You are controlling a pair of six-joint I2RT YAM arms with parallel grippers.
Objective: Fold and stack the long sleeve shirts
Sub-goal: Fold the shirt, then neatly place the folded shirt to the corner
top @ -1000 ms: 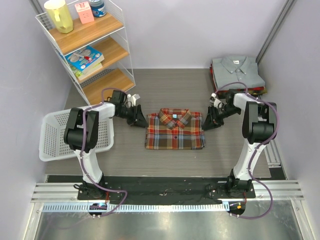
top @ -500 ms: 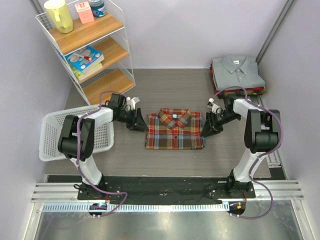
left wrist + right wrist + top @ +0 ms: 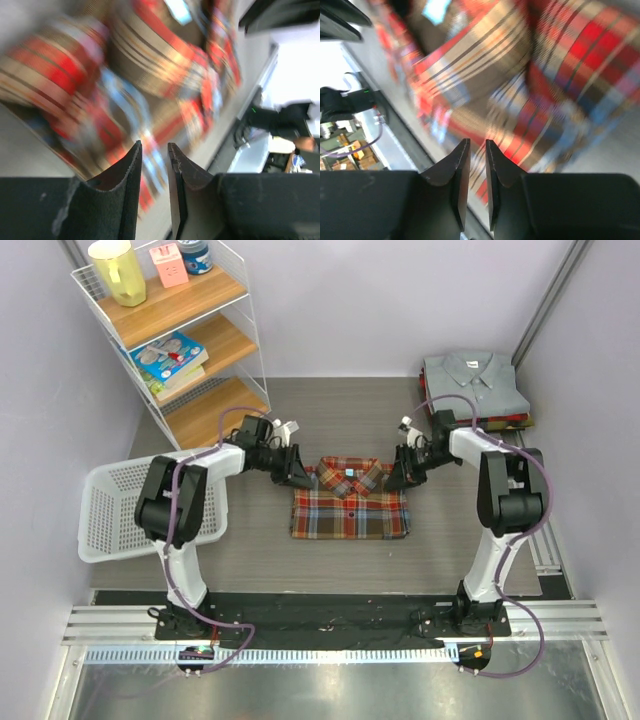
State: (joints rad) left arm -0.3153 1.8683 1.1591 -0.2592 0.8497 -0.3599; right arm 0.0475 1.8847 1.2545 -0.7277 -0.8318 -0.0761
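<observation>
The plaid flannel long sleeve shirt [image 3: 350, 502] lies folded into a neat rectangle at the table's middle, collar toward the back. My left gripper [image 3: 303, 476] hovers at its back left shoulder. My right gripper [image 3: 397, 476] hovers at the back right shoulder. In the left wrist view the left gripper [image 3: 154, 147] shows a narrow gap with nothing in it, above blurred plaid cloth [image 3: 150, 65]. The right gripper [image 3: 477, 144] is likewise slightly open and empty over the plaid [image 3: 520, 75]. A stack of folded shirts, topped by a grey collared one [image 3: 473, 383], sits at the back right.
A white plastic basket [image 3: 110, 510] stands at the left edge beside the left arm. A wire shelf unit with wooden boards [image 3: 180, 340] holding a jug, books and boxes fills the back left corner. Walls close in on both sides.
Both grippers have swung from the shirt's left and right sides inward, onto its shoulders by the collar. Both pairs of jaws have narrowed a little. The shirt has not moved.
</observation>
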